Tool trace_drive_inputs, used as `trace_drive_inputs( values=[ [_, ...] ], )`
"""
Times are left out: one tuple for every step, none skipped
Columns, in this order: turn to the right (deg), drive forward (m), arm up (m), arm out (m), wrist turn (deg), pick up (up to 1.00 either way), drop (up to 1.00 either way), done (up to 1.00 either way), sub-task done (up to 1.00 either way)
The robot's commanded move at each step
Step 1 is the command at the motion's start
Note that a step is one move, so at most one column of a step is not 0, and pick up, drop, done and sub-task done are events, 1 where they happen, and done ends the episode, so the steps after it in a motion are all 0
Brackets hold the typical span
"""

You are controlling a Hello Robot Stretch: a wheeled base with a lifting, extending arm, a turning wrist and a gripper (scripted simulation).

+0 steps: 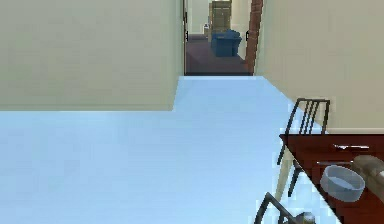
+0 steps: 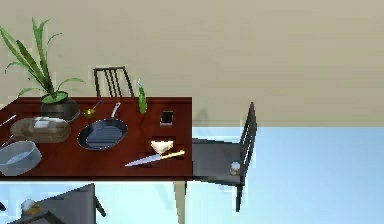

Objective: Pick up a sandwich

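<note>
A dark red wooden table (image 2: 60,163) stands at the arm side view's left. Near its right end lies a small pale wedge-shaped thing (image 2: 162,147), possibly a sandwich. Just in front of it lies a knife (image 2: 153,157) with a yellow handle. A black frying pan (image 2: 101,133), a green bottle (image 2: 142,99) and a dark phone (image 2: 167,118) lie close by. The table's corner (image 1: 320,152) shows again at the forward view's lower right, with a glass bowl (image 1: 343,181) on it.
A potted plant (image 2: 42,70), a pot (image 2: 40,128) and a bowl (image 2: 18,157) stand on the table's left part. Dark chairs (image 2: 228,155) (image 2: 113,79) (image 1: 305,118) surround it. Pale blue floor (image 1: 130,150) leads to a doorway with a blue bin (image 1: 226,42).
</note>
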Motion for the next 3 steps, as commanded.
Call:
trace_drive_inputs(
  values=[
    [0.0, 0.0, 0.5, 0.0, 0.0, 0.0, 0.0, 0.0, 0.0],
    [0.0, 0.0, 0.22, 0.0, 0.0, 0.0, 0.0, 0.0, 0.0],
    [0.0, 0.0, 0.0, 0.5, 0.0, 0.0, 0.0, 0.0, 0.0]
  ],
)
